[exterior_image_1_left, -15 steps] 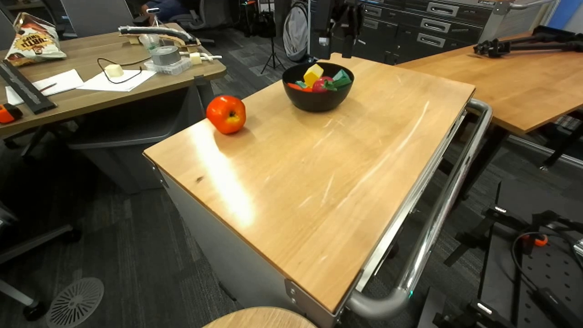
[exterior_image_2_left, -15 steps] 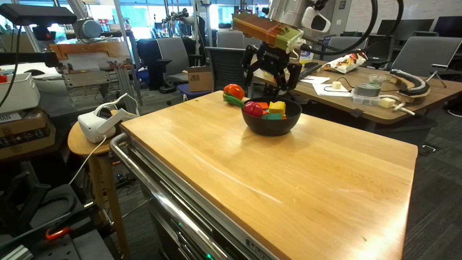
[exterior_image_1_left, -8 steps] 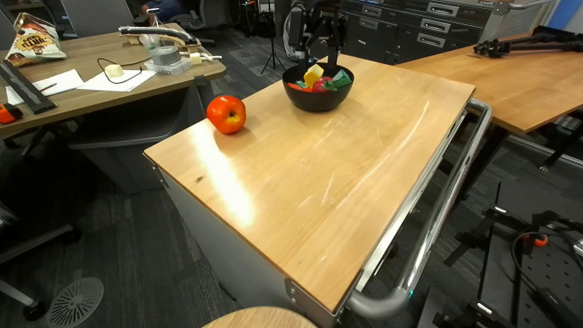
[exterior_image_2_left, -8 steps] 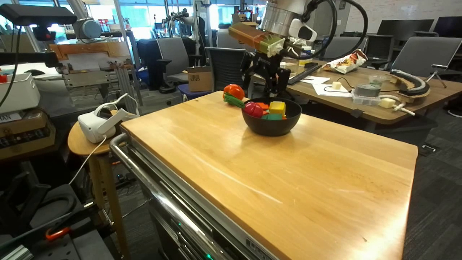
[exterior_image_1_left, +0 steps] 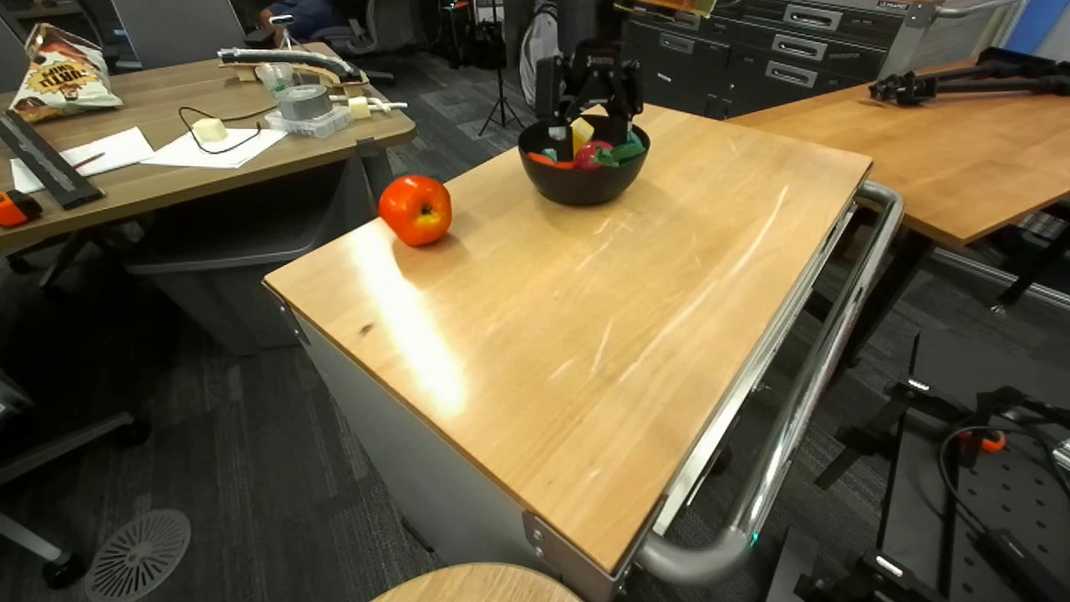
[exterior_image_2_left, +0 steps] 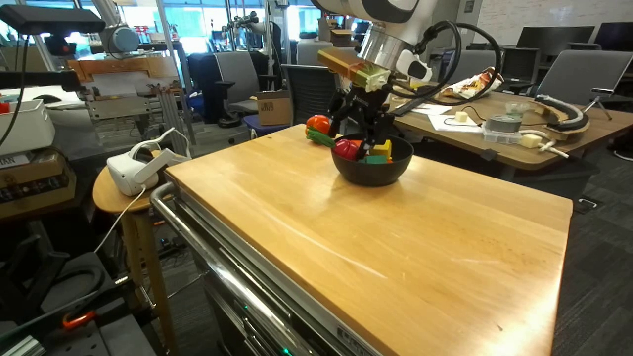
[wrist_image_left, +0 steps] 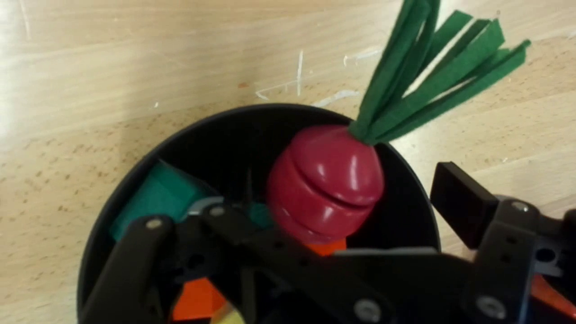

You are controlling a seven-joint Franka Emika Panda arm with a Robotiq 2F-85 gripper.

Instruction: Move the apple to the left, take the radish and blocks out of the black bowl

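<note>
Blocks partly behind the fingers.

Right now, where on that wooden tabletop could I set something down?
The widest bare stretch of tabletop runs from the bowl toward the metal handle. A narrower one lies between the apple and the bowl. It's crowded at the bowl, where the open claw reaches down over the radish and blocks.

Scratched wooden tabletop; directly on it red-orange apple, upright black bowl, apart.
</note>
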